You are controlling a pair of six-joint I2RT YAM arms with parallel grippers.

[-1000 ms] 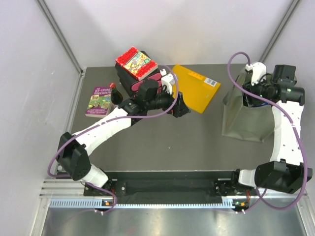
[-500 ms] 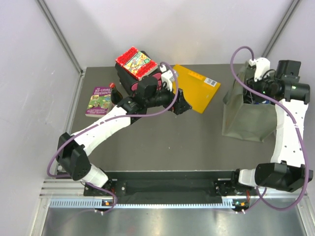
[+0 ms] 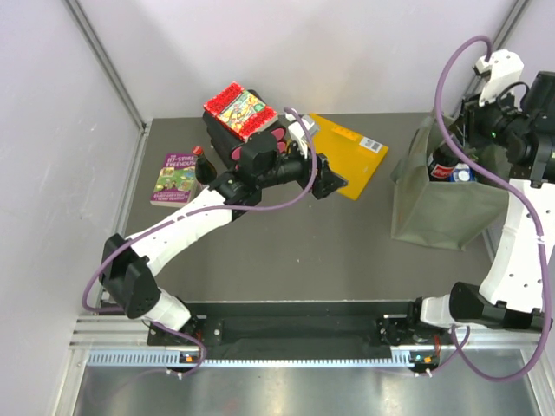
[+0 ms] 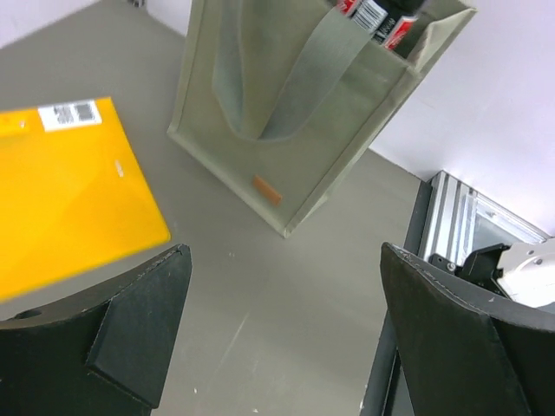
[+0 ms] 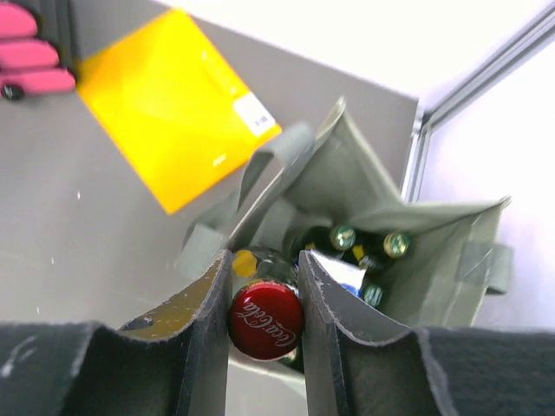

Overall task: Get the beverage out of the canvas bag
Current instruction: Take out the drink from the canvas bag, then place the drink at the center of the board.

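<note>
Qty 1: olive-green soft canvas bag (image 3: 434,212), boxy, 2 strap handles, is standing upright on the right side of the grey table (image 3: 286,251).
Qty 1: dark beverage bottle w/ red Coca-Cola cap (image 5: 265,319).
Qty 3 at least: other bottles w/ greenish caps (image 5: 343,236) are sitting inside the bag; exact no. cannot be told.
Qty 1: flat yellow-orange folder (image 3: 351,156) w/ barcode label is lying left of the bag, apart from it.
Qty 2: books, a purple one (image 3: 178,178) lying flat at far left and a colourful red-edged one (image 3: 243,111) lying on a dark block at the back.

Red-cap bottle is only partly out of the bag's open mouth, neck between the right gripper (image 5: 264,277) fingers; its lower part is still inside the bag.
Right gripper is pinching the bottle neck just under the cap, both pads touching.
Left gripper (image 4: 286,338) is hovering over the table by the folder's near edge, jaws spread wide, grasping nothing, facing the bag.
</note>
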